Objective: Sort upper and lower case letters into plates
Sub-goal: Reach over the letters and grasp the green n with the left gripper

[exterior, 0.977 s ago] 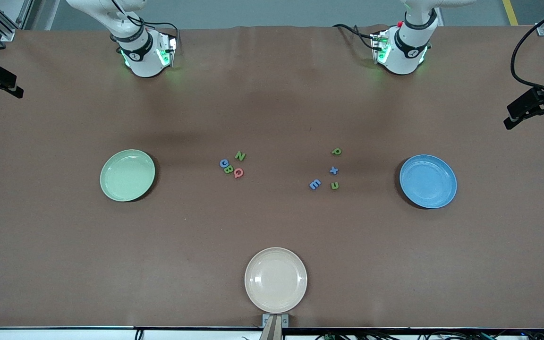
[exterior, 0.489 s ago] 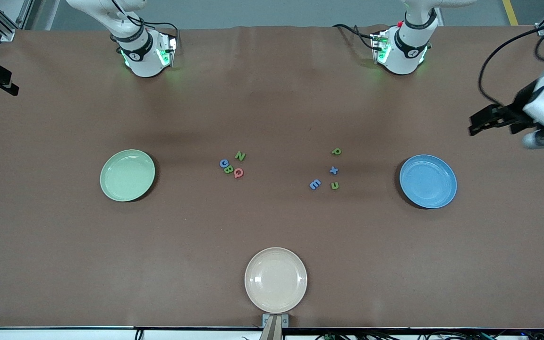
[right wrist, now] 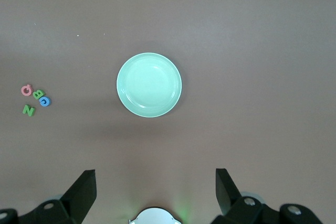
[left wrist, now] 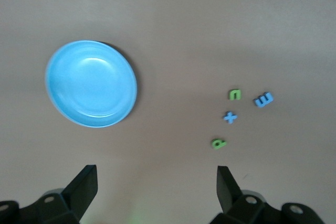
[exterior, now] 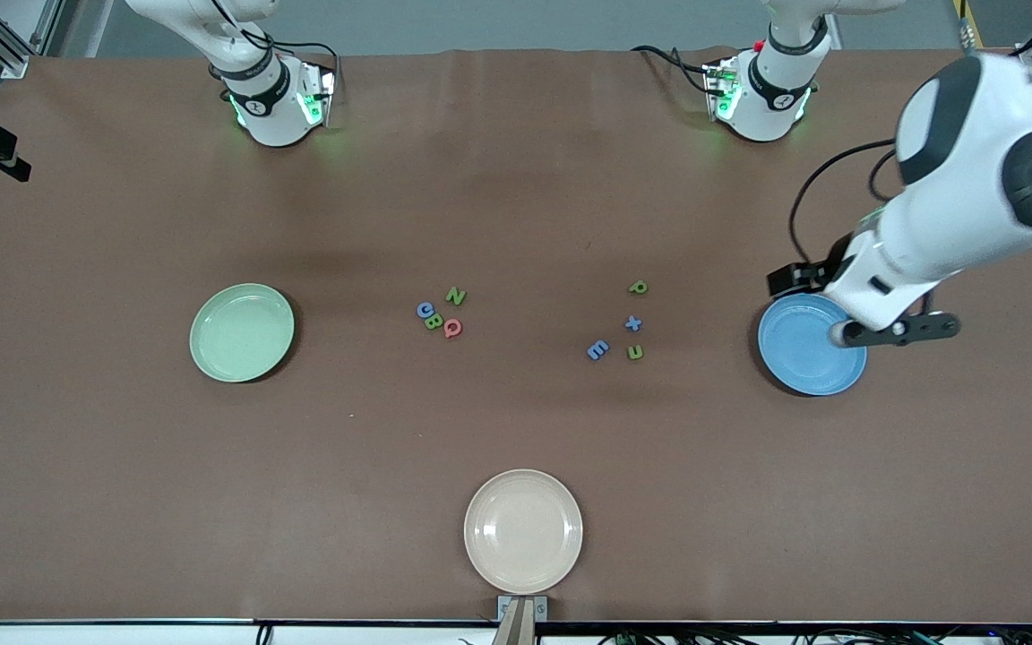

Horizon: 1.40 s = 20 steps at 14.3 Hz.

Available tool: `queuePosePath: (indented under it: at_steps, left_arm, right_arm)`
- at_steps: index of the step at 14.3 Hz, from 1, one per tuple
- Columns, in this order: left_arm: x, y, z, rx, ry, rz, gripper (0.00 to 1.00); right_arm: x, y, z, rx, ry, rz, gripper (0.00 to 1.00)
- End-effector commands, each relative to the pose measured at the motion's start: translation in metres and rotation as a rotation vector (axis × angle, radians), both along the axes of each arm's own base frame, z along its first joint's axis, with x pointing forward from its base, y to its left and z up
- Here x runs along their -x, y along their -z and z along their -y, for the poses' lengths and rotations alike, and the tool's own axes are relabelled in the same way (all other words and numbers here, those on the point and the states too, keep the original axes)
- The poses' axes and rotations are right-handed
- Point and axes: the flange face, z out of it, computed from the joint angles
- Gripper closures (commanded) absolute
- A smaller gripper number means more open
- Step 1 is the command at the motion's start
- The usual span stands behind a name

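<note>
**Front view.** On the brown table the letters lay in two small clusters around the middle, none yet in a plate. The capitals sat toward the right arm's end: a green N, a blue letter touching a green B, and a red Q. The lowercase group lay toward the left arm's end: a green p, a blue x, a blue m and a green u. The pale green plate stood beside the capitals and the blue plate beside the lowercase letters, each empty, probably so that each arm serves its own plate. A beige plate rested at the table's edge nearest the camera, apparently not part of the sort. The left arm reached in over the blue plate; its gripper's fingers were not clear here. The right arm's gripper was at the far left edge of the view, high above the table.

**Left wrist view.** The left gripper hung high with its jaws spread wide and empty, over bare table between the blue plate and the p, x, u and m.

**Right wrist view.** The right gripper was likewise spread and empty, waiting high over the pale green plate, with Q, B, the blue letter and N off to one side.
</note>
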Motion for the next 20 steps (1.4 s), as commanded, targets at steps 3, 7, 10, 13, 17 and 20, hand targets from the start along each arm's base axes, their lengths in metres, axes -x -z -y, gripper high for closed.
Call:
queuePosePath:
  at_steps: [3, 7, 10, 13, 17, 20]
  left_arm:
    - [0.008, 0.076, 0.055, -0.045, -0.055, 0.028, 0.0]
    - [0.023, 0.14, 0.08, -0.069, -0.079, 0.065, 0.0]
    - [0.027, 0.186, 0.098, -0.105, -0.067, 0.067, 0.0]
    - [0.034, 0.216, 0.114, -0.098, -0.084, 0.094, 0.0]
    - [0.043, 0.246, 0.117, -0.066, -0.133, 0.125, 0.0]
    - [0.049, 0.276, 0.126, -0.028, -0.131, 0.146, 0.0]
  right_arm:
    - [0.008, -0.005, -0.002, 0.001, 0.017, 0.005, 0.0]
    - [0.008, -0.004, -0.003, -0.004, 0.022, -0.001, 0.0]
    - [0.007, -0.004, -0.007, -0.001, 0.056, -0.002, 0.0]
    - [0.006, -0.003, -0.003, -0.002, 0.056, -0.003, 0.0]
    - [0.006, -0.003, -0.003, -0.003, 0.057, 0.001, 0.0]
    - [0.006, -0.001, -0.004, -0.014, 0.059, -0.005, 0.0]
